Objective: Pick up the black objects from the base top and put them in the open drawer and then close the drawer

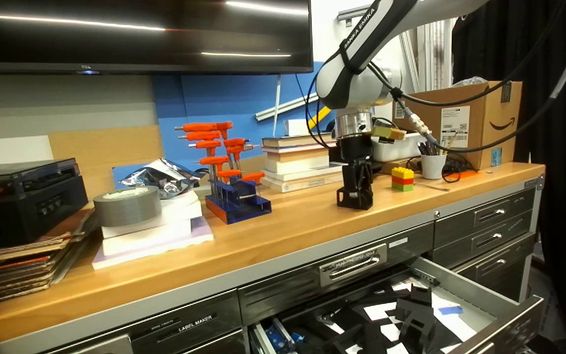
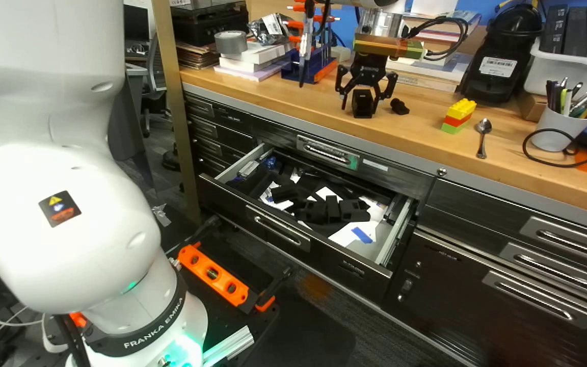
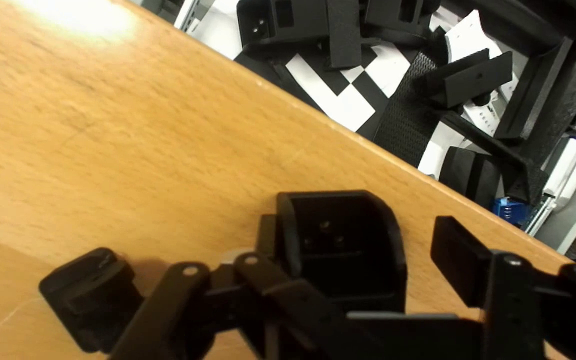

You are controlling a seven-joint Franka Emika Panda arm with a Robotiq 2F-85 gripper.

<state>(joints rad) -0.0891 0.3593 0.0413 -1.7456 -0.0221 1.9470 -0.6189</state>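
Two black objects rest on the wooden base top (image 2: 416, 131). A hollow, box-like black object (image 3: 345, 245) stands between the spread fingers of my gripper (image 2: 359, 102). In the wrist view the left finger (image 3: 266, 235) is close against its side; whether they touch I cannot tell. Bare wood shows between the object and the right finger (image 3: 460, 265). The smaller, lumpy black object (image 2: 400, 106) lies just beside the gripper, and also appears in the wrist view as a dark lump (image 3: 88, 300). Below the counter the drawer (image 2: 324, 260) is pulled out, holding black parts and white papers.
A toy-brick block (image 2: 459, 116), a spoon (image 2: 483, 137) and a white pen cup (image 2: 558, 127) share the counter. Behind the gripper are stacked books (image 1: 297, 172); a blue stand (image 1: 239, 201) holds orange-handled tools. A boxy black device (image 2: 495, 66) stands at the back.
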